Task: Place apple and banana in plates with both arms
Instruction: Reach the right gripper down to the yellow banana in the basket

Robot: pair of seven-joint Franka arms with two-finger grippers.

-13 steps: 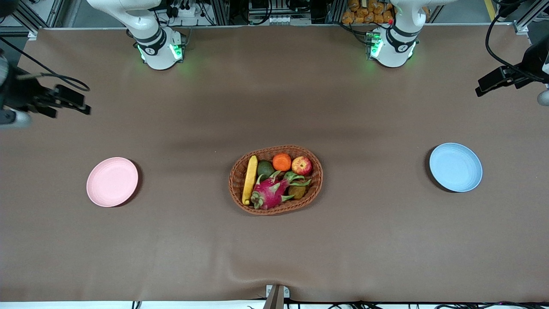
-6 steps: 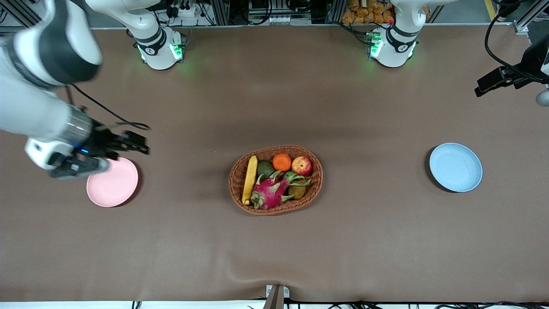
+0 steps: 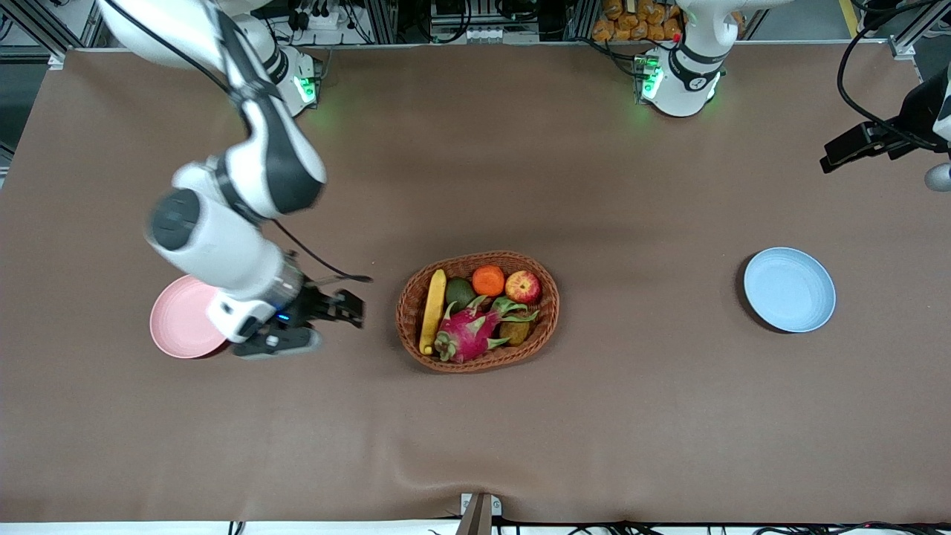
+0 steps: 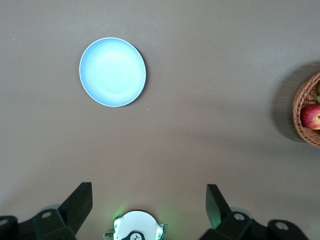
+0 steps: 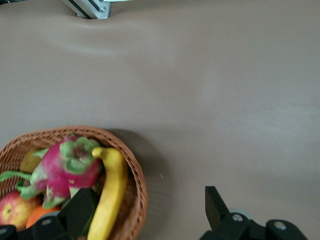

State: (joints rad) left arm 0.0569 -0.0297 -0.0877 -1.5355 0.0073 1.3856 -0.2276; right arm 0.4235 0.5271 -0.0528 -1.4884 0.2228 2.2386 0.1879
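I saw the banana (image 3: pixel 432 311) lying in the basket (image 3: pixel 547 325) at its right-arm end beside the avocado (image 3: pixel 523 287), long axis running toward the camera, while the right gripper (image 3: pixel 343 307) hung wide open beside the basket and the left gripper (image 4: pixel 149 210) waited wide open over the table.

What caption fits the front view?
Open right gripper hovers between pink plate and fruit basket; banana and apple inside.

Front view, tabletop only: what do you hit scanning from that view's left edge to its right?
Pink plate → right tool, over bare table → basket holding banana, then orange, then apple → blue plate → left tool at the edge.
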